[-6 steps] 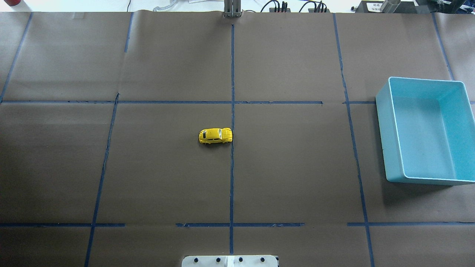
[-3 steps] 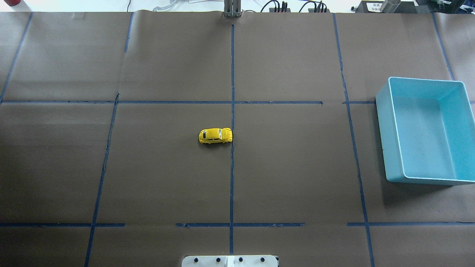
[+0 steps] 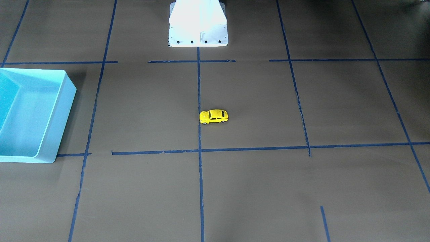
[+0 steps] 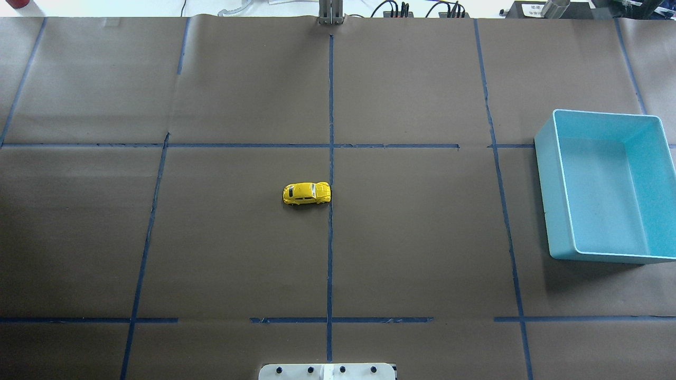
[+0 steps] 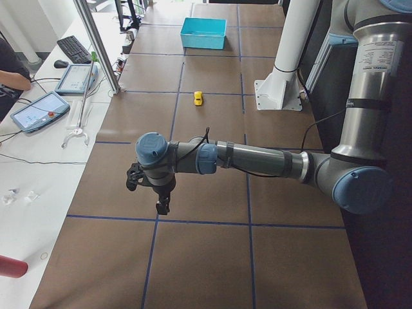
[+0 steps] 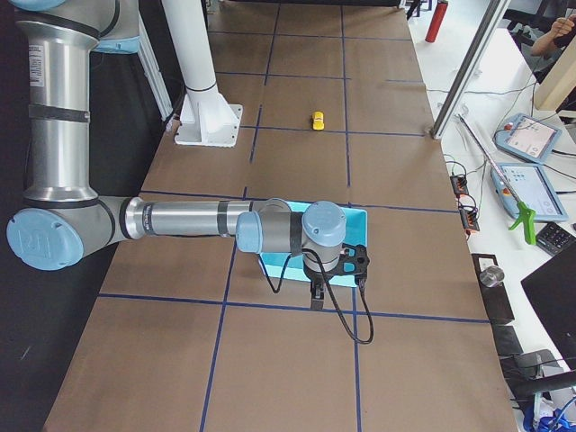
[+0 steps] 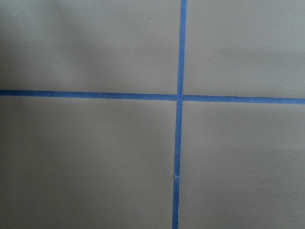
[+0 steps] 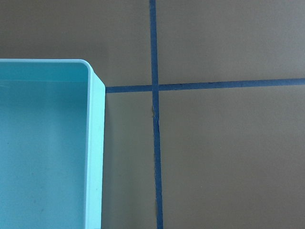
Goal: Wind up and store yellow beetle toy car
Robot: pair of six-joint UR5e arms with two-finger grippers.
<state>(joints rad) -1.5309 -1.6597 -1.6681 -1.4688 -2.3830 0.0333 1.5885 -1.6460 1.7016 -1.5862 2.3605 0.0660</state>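
Nearest the side cameras, at the two ends of the bench, neither arm is close to the work. The left arm hangs over the left end. The right arm hangs over the right end, beside the light blue bin. Only the side views show the jaws, so I cannot tell whether either pair is apart or together. Farther in, at the middle of the bench, the yellow beetle toy car sits on its wheels, lengthwise to the long edges. One end touches the centre tape line.

Likely risks: the car is tiny, rounded and free-rolling, so jaws closing off-centre could nudge it away or let it slip out. Winding probably means dragging it with the wheels pressed down, and an early release could send it running toward a bench edge. The bin is well apart, so a weak hold could drop the car on the way.

Against the overhead views from moments before, nothing differs: car and bin lie in the same places.
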